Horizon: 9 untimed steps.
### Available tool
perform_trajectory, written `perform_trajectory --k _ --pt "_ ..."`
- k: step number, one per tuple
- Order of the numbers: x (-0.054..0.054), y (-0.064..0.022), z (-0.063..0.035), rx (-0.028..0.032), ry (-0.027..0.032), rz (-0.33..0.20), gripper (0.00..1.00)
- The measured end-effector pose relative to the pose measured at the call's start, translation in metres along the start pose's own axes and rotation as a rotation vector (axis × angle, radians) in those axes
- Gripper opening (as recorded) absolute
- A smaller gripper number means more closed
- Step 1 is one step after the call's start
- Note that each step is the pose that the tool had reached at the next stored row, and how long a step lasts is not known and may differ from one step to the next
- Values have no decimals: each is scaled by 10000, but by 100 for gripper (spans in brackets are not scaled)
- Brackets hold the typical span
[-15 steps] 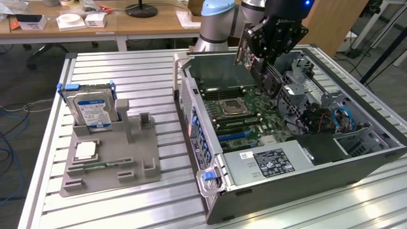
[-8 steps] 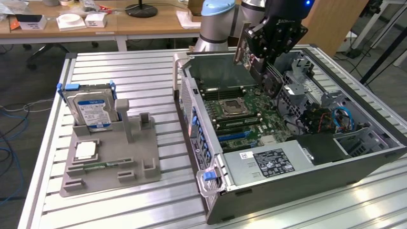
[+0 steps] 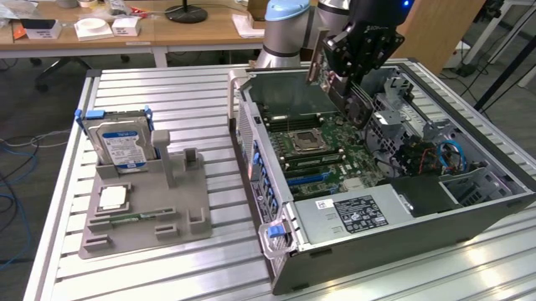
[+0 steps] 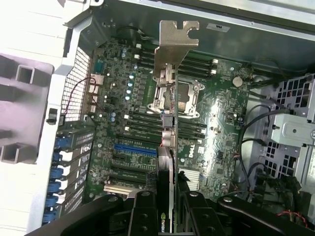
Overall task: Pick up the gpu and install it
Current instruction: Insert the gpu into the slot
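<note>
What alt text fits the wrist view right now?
The black gripper clamps the gpu, a thin black card with a grey metal bracket, edge-on above the green motherboard inside the open grey computer case.

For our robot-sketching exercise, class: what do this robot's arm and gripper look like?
The arm is a silver-grey tube with a rounded light-blue cap at its joint. The gripper is black and angular, with blocky fingers and a small blue light above it.

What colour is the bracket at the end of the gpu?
Bare silver-grey metal. The gpu's bracket shows best in the wrist view.
</note>
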State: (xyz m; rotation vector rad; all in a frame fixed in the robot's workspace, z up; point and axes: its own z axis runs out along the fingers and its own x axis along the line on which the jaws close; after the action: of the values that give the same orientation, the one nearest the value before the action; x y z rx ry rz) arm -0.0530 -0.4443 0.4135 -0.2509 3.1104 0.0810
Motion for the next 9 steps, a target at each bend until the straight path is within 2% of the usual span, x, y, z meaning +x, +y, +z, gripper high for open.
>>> perform_trajectory --k 9 --pt "0 0 0 -9 18 -364 26"
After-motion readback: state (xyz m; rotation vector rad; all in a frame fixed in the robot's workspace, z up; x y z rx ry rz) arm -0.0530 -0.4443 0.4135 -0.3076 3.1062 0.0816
